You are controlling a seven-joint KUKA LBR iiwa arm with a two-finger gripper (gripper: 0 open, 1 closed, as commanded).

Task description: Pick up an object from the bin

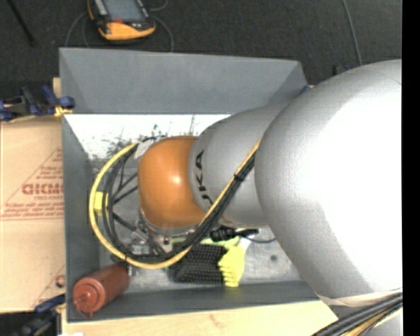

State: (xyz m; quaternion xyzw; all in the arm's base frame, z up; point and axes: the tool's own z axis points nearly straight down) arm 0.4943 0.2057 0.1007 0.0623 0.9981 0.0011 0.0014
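Reaching seems the step: the hand (148,242), whether spread or pressed together I cannot tell, sits low in the grey metal bin (75,187), with a red-brown plastic bottle (98,290) near it and a black yellow-handled brush (204,263) just beside it, and the next move calls for closing on one.

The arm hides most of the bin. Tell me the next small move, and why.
Probably a short lift straight up, to clear the view before committing. The gripper sits deep in the bin, under the orange wrist cover, between the bottle in the lower-left corner and the brush. Which one it is over, I cannot tell.
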